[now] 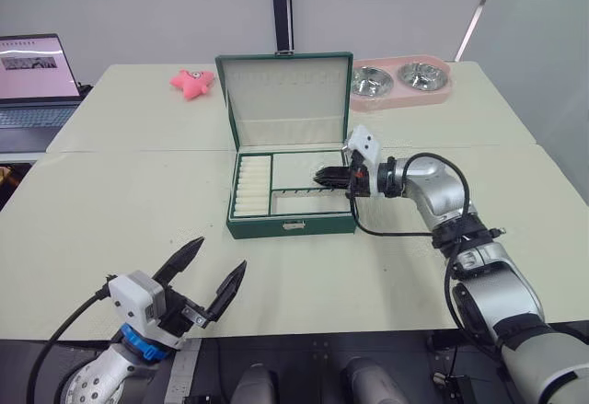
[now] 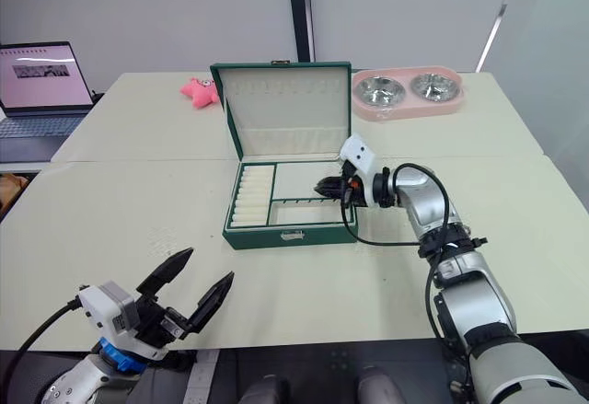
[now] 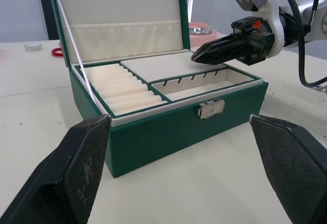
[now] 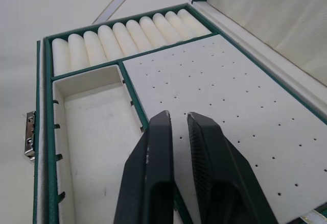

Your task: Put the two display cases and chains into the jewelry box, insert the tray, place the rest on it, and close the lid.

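The jewelry box (image 1: pixel 293 225) stands open mid-table, its lid (image 1: pixel 285 96) upright at the back. The tray (image 4: pixel 230 106) sits inside it, showing ring rolls, a perforated cream pad and a slotted front compartment. My right gripper (image 1: pixel 319 179) hovers just above the tray's right side, shut with nothing visible between its fingers (image 4: pixel 153 147). My left gripper (image 1: pixel 222 252) is open above the table's near edge, in front of and left of the box, holding nothing. The display cases and chains are out of view.
A pink double bowl holder (image 1: pixel 400 82) with steel bowls stands behind the box on the right. A pink soft toy (image 1: pixel 191 82) lies at the back left. An open laptop (image 1: pixel 37 82) sits far left, and a seam (image 1: pixel 138 151) crosses the tabletop.
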Tool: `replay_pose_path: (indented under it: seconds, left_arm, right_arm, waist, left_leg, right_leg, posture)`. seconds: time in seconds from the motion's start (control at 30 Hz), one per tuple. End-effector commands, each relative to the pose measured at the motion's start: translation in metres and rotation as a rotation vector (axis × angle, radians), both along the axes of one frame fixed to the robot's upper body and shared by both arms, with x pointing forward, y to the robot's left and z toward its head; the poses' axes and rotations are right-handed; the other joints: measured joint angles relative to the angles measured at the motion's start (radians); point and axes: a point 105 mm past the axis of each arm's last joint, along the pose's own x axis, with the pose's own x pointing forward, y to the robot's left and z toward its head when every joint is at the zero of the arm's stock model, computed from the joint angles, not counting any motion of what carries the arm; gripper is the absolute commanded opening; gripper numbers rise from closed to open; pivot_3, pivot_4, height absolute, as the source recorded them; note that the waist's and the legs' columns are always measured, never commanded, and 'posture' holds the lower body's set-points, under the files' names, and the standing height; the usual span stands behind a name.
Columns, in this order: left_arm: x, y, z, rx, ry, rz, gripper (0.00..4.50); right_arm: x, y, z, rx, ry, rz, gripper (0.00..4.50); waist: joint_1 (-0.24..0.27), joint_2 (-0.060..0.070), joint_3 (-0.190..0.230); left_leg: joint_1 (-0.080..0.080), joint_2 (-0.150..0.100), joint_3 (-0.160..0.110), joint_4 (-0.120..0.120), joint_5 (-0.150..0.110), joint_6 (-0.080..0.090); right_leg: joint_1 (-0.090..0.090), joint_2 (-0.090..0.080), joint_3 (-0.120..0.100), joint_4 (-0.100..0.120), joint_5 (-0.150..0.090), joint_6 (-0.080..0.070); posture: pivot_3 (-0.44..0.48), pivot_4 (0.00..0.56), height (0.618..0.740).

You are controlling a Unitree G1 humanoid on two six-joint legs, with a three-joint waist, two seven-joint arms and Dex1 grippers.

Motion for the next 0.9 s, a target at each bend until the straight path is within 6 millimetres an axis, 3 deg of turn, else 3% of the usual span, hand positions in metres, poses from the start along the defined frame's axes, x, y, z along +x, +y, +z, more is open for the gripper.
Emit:
replay_pose_path:
  seconds: [0.03,0.23,0.5,0.53,0.7,0.9]
  left_arm:
    - [-0.002,-0.002,0.003,-0.01,-0.015,-0.015,4.5]
    - [-0.003,-0.002,0.003,-0.008,-0.012,-0.017,4.5]
    - [0.001,-0.001,0.004,-0.011,0.002,-0.016,4.5]
    - [0.002,0.0,0.004,-0.013,0.006,-0.014,4.5]
    - [0.009,0.013,0.005,-0.021,0.024,0.002,4.5]
    - [0.02,0.043,0.006,0.032,0.065,0.027,4.5]
  right_arm:
    - [0.001,0.003,-0.002,-0.029,-0.024,0.003,0.01]
    - [-0.002,0.003,-0.009,-0.045,0.002,0.017,0.01]
    - [-0.008,0.0,0.03,0.149,-0.014,0.061,0.01]
    - [-0.009,-0.004,0.034,0.163,-0.014,0.059,0.39]
    - [-0.014,-0.042,0.042,0.189,-0.039,0.005,1.45]
    - [-0.026,-0.119,0.017,0.114,-0.066,-0.179,2.97]
  waist:
    - [0.0,0.0,0.0]
    - [-0.001,0.0,0.0]
    - [0.002,0.0,0.0]
    - [0.002,0.0,0.0]
    - [0.013,0.0,0.0]
    - [0.031,0.0,0.0]
  left_leg:
    - [0.0,0.0,0.0,0.0,0.0,0.0]
    - [0.001,0.0,0.0,0.0,0.0,0.0]
    - [0.0,0.0,0.0,0.0,0.0,0.0]
    - [0.0,0.0,0.0,0.0,0.0,0.0]
    - [0.0,0.0,-0.002,0.0,0.0,0.0]
    - [-0.001,0.0,-0.002,0.0,0.0,0.0]
  right_leg:
    - [0.0,0.0,0.0,0.0,0.0,0.0]
    - [0.0,0.0,0.0,0.0,0.0,0.0]
    - [0.0,0.0,0.0,0.0,0.0,0.0]
    - [0.0,0.0,-0.001,0.0,0.0,0.0]
    - [0.001,0.0,-0.002,0.0,0.0,0.0]
    - [0.001,0.0,-0.002,-0.001,0.0,0.0]
  posture:
    - [0.0,0.15,0.74]
    - [0.0,0.15,0.74]
    - [0.0,0.15,0.74]
    - [0.0,0.15,0.74]
    - [0.0,0.15,0.74]
    - [0.0,0.15,0.74]
